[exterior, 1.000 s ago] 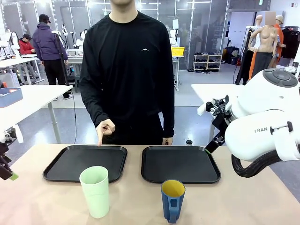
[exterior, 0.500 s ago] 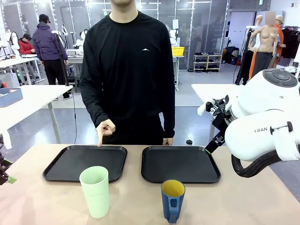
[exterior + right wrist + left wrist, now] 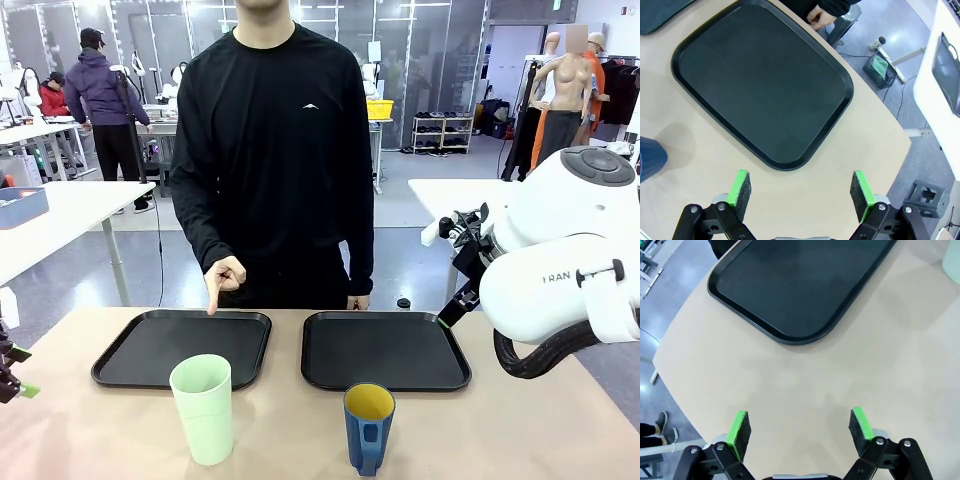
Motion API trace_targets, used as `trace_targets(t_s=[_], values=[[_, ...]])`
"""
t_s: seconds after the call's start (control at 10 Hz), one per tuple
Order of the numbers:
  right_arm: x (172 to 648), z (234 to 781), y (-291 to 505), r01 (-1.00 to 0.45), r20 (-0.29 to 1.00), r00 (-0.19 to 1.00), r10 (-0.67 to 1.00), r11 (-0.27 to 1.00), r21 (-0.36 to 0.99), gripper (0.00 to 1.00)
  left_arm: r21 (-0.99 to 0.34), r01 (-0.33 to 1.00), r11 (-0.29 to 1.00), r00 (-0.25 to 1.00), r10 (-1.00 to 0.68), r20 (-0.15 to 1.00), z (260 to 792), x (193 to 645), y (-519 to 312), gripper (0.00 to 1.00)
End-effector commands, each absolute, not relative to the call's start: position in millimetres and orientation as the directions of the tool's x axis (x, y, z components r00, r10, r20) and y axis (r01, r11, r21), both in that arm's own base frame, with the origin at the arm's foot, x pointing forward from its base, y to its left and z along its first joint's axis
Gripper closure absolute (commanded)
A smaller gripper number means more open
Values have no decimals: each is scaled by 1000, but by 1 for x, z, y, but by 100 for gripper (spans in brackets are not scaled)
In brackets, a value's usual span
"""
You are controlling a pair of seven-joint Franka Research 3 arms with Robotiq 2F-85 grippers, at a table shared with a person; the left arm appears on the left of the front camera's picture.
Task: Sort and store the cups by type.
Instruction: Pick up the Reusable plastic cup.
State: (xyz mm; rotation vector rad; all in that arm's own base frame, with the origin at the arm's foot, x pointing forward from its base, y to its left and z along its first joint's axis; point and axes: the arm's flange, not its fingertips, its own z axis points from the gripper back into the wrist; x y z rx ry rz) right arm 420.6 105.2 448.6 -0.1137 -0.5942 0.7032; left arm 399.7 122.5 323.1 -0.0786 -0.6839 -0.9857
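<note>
A tall pale mint-green tumbler (image 3: 203,408) stands upright on the table in front of the left black tray (image 3: 185,346). A dark blue mug (image 3: 369,427) with a yellow inside stands in front of the right black tray (image 3: 385,349), handle toward the camera. Both trays are empty. My left gripper (image 3: 800,426) hovers open over bare table near the left tray's (image 3: 790,290) corner, and the tumbler's edge (image 3: 952,257) is far off. My right gripper (image 3: 801,190) is open above the right tray's (image 3: 760,80) near edge, with the mug (image 3: 650,157) off to the side.
A person stands at the far side, one hand (image 3: 224,276) pointing a finger down at the left tray, the other hand (image 3: 821,16) resting at the table's far edge. The table edge (image 3: 675,385) drops to the floor close by my left gripper. My right arm (image 3: 560,270) bulks at the right.
My left gripper has drifted slightly lower in the front view. The cups, trays, person and right arm have not moved.
</note>
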Motion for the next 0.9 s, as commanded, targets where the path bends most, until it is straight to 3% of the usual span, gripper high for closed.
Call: trace_targets(t_s=[0.0, 0.3, 0.7, 0.8], values=[[421, 448, 105, -576, 475, 607, 637, 765, -289, 0, 236, 788, 569, 365, -739, 566, 323, 399, 123, 0], [421, 448, 105, -576, 475, 607, 637, 765, -289, 0, 297, 793, 531, 333, -787, 520, 314, 403, 130, 0], [421, 448, 105, -576, 475, 607, 637, 765, -289, 0, 223, 732, 643, 320, -614, 722, 334, 420, 112, 0], [421, 448, 105, -576, 475, 607, 637, 765, -289, 0, 254, 780, 572, 337, -726, 600, 328, 402, 124, 0]])
